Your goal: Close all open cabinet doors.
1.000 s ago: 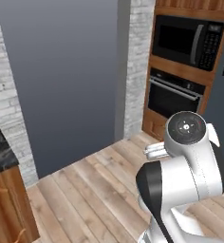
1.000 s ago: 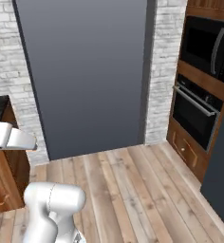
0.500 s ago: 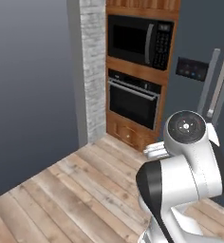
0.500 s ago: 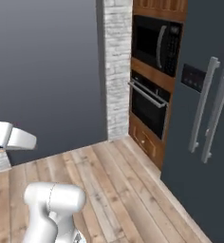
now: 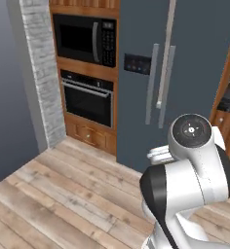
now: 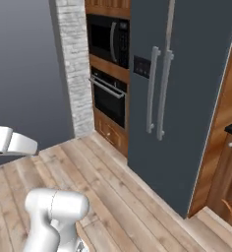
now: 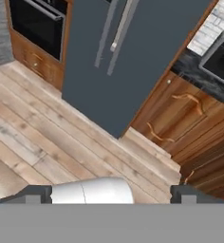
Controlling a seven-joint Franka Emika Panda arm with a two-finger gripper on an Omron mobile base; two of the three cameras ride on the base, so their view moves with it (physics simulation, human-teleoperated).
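Swinging right with my driving base, the grey wall has slid aside for a tall dark grey fridge (image 5: 185, 73), my gripper (image 7: 111, 192) fingers spread wide and empty, while reddish-brown wooden cabinet doors (image 7: 180, 116) beside it wait, so closing remains undone.

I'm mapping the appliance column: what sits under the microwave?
Under the microwave is a built-in oven, and below that a short wooden drawer at floor level. The oven's inside cannot be seen behind its dark door.
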